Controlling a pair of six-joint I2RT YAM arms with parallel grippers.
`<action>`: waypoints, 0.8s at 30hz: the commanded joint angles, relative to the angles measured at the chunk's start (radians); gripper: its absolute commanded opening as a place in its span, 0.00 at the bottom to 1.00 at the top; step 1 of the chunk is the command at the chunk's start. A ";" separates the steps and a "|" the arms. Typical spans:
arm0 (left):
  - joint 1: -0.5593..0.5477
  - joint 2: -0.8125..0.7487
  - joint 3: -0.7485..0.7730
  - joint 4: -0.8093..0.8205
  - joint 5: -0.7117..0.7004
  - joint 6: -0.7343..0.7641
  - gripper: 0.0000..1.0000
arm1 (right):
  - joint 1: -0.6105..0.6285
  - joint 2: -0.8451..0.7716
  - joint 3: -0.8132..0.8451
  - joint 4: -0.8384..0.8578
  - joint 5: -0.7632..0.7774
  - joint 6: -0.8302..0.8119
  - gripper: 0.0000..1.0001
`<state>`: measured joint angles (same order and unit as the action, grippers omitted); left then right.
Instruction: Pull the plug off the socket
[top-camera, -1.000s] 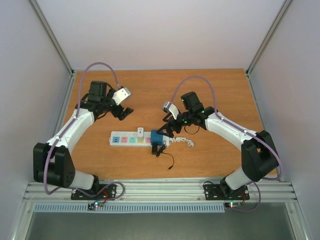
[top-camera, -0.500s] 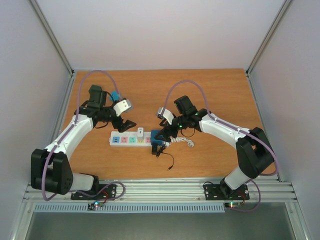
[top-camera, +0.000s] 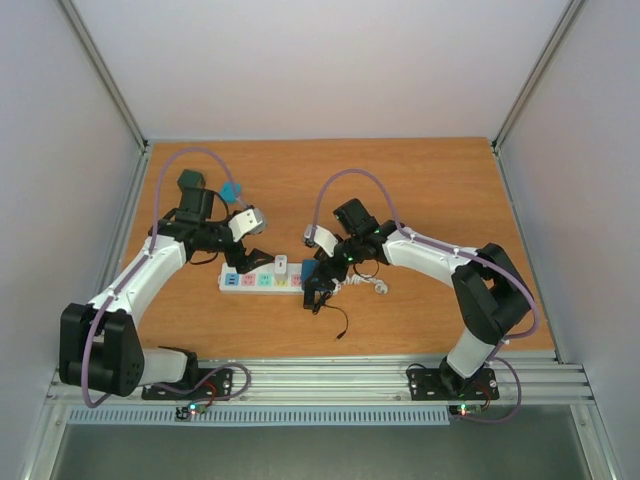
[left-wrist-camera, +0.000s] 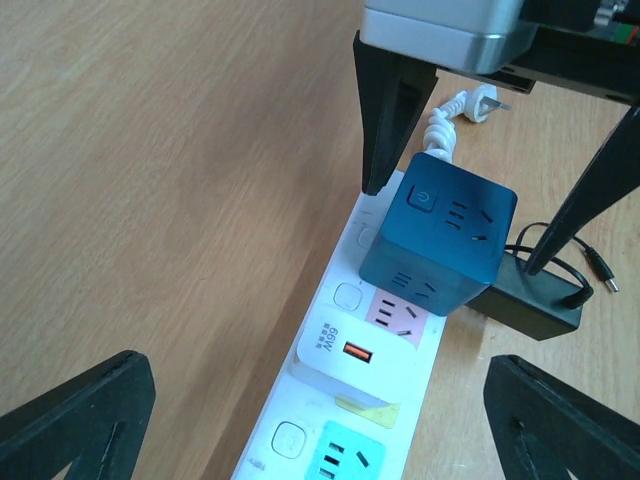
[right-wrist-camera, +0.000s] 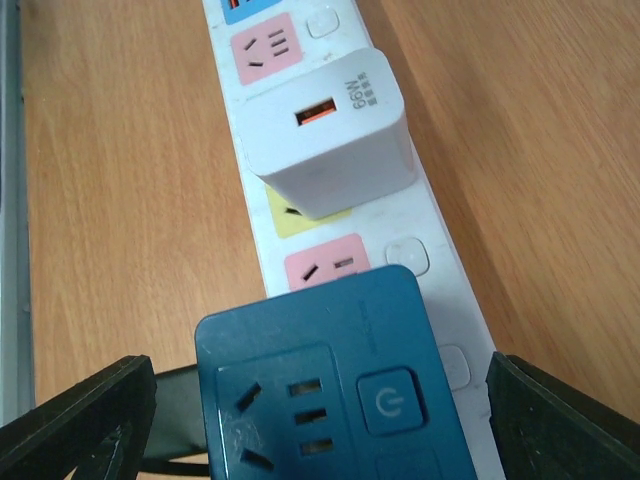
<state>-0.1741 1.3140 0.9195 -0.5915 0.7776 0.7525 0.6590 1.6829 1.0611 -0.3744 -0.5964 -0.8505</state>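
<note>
- Wooden table — orange-brown grain.
- White socket strip lies flat near the middle, running left to right.
- Its curly white cord trails off the right end.
- Black adapter rests just beside the strip — its thin black cable runs toward the near edge.

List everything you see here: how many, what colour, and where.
power strip: 1, white with pastel outlets, mid-table
cube adapter: 1, dark blue, seated on the strip's cord end
charger: 1, white, plugged in mid-strip
black adapter: 1, black with thin cable, beside the cube
curly cord: 1, white, off the strip's end
table: 1, brown wood
left pincer: 1, black, open above the strip
right pincer: 1, black, open, straddling the cube
</note>
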 joint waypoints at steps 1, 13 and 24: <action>-0.002 -0.018 -0.009 0.018 0.030 0.007 0.92 | 0.027 0.024 0.047 -0.013 0.040 -0.046 0.91; -0.002 -0.025 -0.013 0.040 0.023 -0.012 0.89 | 0.051 0.065 0.063 -0.014 0.101 -0.050 0.75; -0.002 -0.021 -0.052 0.164 -0.023 -0.108 0.85 | 0.048 0.048 0.032 0.060 0.183 0.094 0.50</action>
<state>-0.1741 1.3132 0.8948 -0.5327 0.7727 0.7052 0.7048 1.7386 1.0969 -0.3740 -0.5041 -0.8558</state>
